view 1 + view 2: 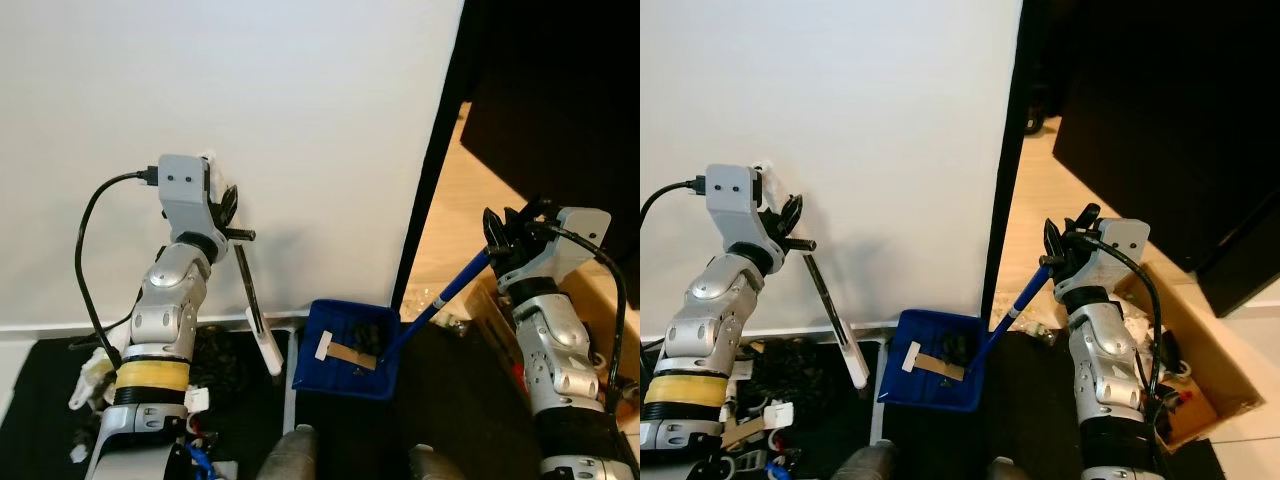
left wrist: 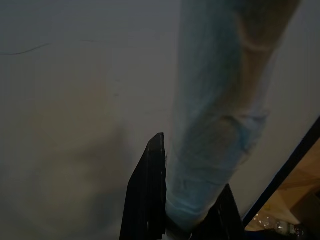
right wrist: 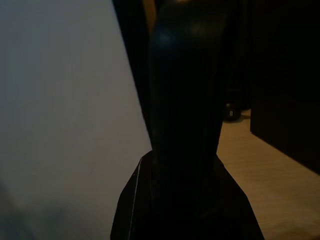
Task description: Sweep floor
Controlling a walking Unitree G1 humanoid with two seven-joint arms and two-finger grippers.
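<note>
My left gripper (image 1: pixel 228 212) is raised in front of a white wall and shut on the top of a thin broom handle (image 1: pixel 247 275), which slants down to a white piece (image 1: pixel 266 350) near the floor. My right gripper (image 1: pixel 503 243) is shut on the blue handle (image 1: pixel 445 291) of a blue dustpan (image 1: pixel 345 350). The pan hangs low between my arms and holds dark debris and a strip of brown and white paper (image 1: pixel 345 353). In the left wrist view a pale handle (image 2: pixel 215 130) sits between the fingers; in the right wrist view a dark handle (image 3: pixel 185 115) does.
A white wall (image 1: pixel 250 120) stands close ahead, ending at a black vertical edge (image 1: pixel 425 190). Wooden floor (image 1: pixel 455 200) and dark furniture (image 1: pixel 560 110) lie to the right. A cardboard box (image 1: pixel 1185 380) with clutter sits at lower right; cables and small items lie at lower left.
</note>
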